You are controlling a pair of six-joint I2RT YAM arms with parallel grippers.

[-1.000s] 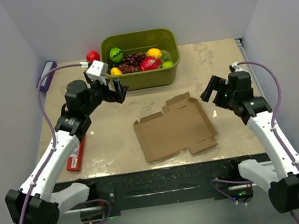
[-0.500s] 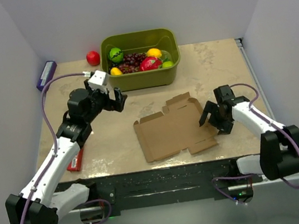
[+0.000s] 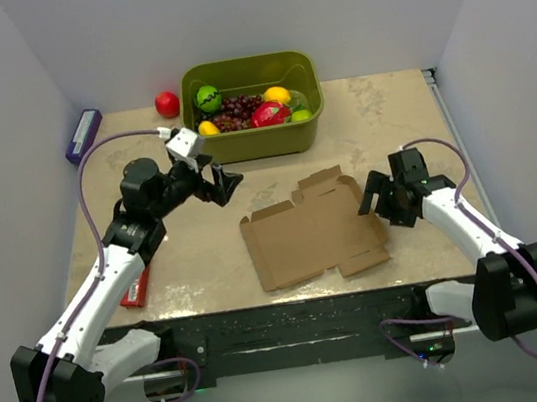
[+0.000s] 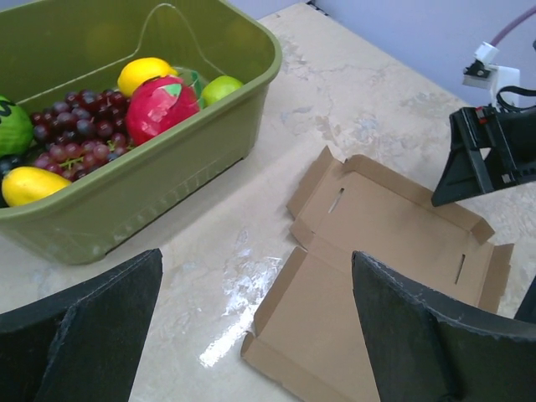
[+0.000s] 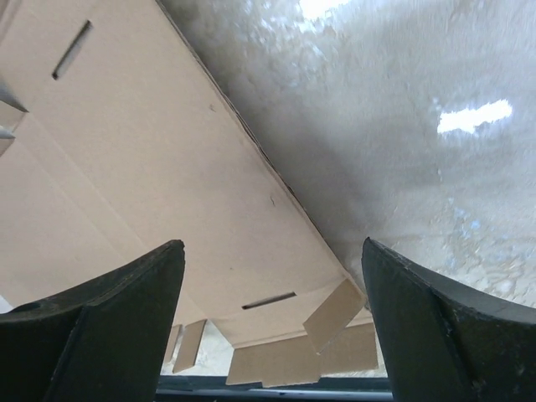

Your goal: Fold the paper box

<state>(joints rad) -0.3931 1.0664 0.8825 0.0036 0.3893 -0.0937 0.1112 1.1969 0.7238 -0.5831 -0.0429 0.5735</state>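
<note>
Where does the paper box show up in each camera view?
Top external: paper box lies flat, centre of picture, slightly right.
Left wrist: paper box lower right, right of the green tub.
Right wrist: paper box fills the upper left.
Shared landmark: right claw at the box's right edge.

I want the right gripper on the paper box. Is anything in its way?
Nothing visible is. The right gripper hangs open over the right edge of the paper box, with only cardboard and table showing between its fingers. The green tub sits behind the box and the red pack lies far left, both off that path.
</note>
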